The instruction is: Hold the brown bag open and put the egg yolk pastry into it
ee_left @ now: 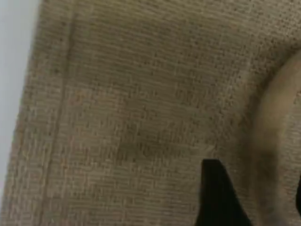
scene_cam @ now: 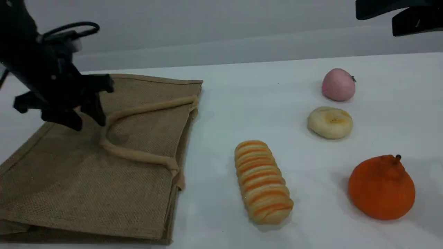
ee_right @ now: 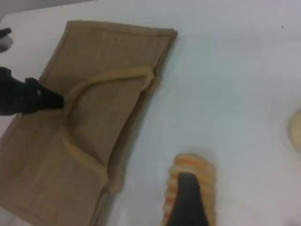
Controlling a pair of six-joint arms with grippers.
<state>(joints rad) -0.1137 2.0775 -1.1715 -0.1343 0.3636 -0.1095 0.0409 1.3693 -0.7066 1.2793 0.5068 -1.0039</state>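
Note:
The brown bag [scene_cam: 104, 180] lies flat on the left of the table, its mouth facing right, with one beige loop handle [scene_cam: 145, 157] resting on top. My left gripper [scene_cam: 88, 122] hangs low over the bag at the bend of the handle. In the left wrist view its open jaws stand either side of the handle [ee_left: 277, 141] against the weave [ee_left: 117, 117]. The egg yolk pastry [scene_cam: 330, 122] sits on the table at the right, untouched. My right gripper [scene_cam: 401, 17] is high at the top right, open and empty. Its fingertip [ee_right: 188, 197] shows above the bread roll.
A long orange-striped bread roll [scene_cam: 263, 181] lies between the bag and the pastry. A pink round fruit [scene_cam: 338, 84] sits just behind the pastry, and an orange pear-shaped fruit [scene_cam: 380, 188] in front of it. The white table [scene_cam: 263, 103] ends at a grey wall.

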